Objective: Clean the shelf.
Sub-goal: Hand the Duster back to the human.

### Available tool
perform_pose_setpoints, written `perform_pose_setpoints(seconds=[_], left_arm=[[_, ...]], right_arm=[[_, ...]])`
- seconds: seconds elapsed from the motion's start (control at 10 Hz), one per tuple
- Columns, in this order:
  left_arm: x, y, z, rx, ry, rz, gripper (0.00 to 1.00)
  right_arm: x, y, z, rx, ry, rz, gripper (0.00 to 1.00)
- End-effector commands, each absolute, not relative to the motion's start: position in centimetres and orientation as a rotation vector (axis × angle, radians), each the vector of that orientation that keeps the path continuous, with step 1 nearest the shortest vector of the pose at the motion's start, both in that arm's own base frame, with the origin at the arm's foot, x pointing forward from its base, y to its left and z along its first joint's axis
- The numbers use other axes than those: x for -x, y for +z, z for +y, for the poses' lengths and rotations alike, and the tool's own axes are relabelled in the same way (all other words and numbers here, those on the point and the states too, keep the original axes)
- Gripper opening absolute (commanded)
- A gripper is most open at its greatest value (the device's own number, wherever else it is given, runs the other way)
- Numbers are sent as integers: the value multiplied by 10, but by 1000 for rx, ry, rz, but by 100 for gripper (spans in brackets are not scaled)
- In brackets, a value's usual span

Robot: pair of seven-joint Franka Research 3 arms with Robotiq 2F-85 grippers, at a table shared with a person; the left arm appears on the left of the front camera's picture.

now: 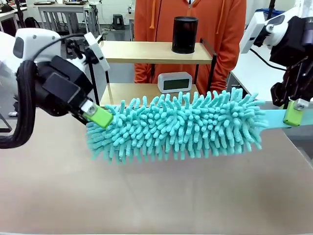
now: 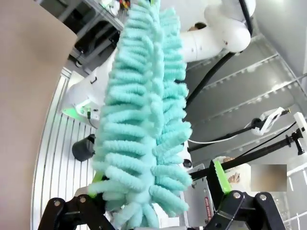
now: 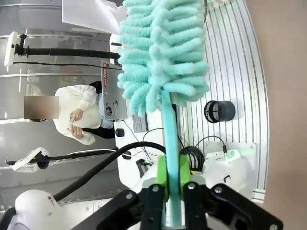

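Note:
A long teal fluffy duster (image 1: 181,127) hangs level above the table, in front of the shelf (image 1: 146,51), a two-board wooden rack in a black frame at the far side. My right gripper (image 1: 293,115) is shut on the duster's flat teal handle (image 3: 169,124) at the right; in the right wrist view its green pads (image 3: 161,177) clamp the handle. At the duster's left tip, my left gripper (image 1: 105,120) stands open. The fluffy end (image 2: 144,120) lies between its spread fingers (image 2: 220,177).
On the shelf's top board stands a black cylinder (image 1: 185,34); a white digital clock (image 1: 174,82) sits on the lower board. A person in an orange hoodie (image 1: 161,19) stands right behind the shelf. The tan table top (image 1: 156,196) stretches beneath the duster.

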State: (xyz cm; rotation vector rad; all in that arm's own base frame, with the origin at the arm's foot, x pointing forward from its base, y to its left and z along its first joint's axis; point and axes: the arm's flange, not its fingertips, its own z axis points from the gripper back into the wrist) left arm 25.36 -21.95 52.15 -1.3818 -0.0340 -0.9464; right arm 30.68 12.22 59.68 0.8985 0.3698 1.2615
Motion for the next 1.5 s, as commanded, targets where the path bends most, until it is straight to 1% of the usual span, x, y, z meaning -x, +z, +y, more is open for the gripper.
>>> perform_pose_setpoints(seconds=[0.0, 0.1, 0.3, 0.4, 0.5, 0.6, 0.7, 0.8, 1.0, 1.1, 1.2, 1.3, 1.4], left_arm=[[-245, 514, -223, 1375, -997, -25, 100], [-243, 514, -226, 1389, -998, -21, 100], [-245, 513, -228, 1410, -974, -80, 100], [-246, 513, -228, 1424, -964, -138, 100], [-246, 513, -228, 1449, -944, -151, 100], [-245, 512, -228, 1462, -930, -171, 47], [-244, 512, -229, 1473, -935, -163, 41], [-245, 511, -229, 1463, -938, -162, 0], [-246, 511, -229, 1466, -921, -176, 0], [-247, 511, -228, 1471, -913, -187, 15], [-248, 512, -228, 1475, -908, -206, 6], [-249, 511, -228, 1474, -903, -213, 0], [-249, 512, -228, 1477, -904, -216, 0]], right_arm=[[-306, 601, 112, -897, 1233, 371, 12], [-306, 600, 110, -900, 1230, 372, 12], [-305, 598, 110, -911, 1235, 385, 12], [-304, 598, 110, -915, 1240, 387, 12], [-304, 597, 110, -913, 1236, 386, 12], [-304, 597, 110, -919, 1236, 386, 12], [-305, 596, 110, -919, 1233, 385, 12], [-305, 596, 108, -925, 1229, 383, 12], [-305, 595, 107, -932, 1233, 385, 12], [-306, 594, 108, -933, 1235, 390, 12], [-305, 594, 108, -933, 1236, 393, 12], [-305, 593, 108, -927, 1235, 398, 12], [-305, 593, 108, -925, 1235, 399, 12]])
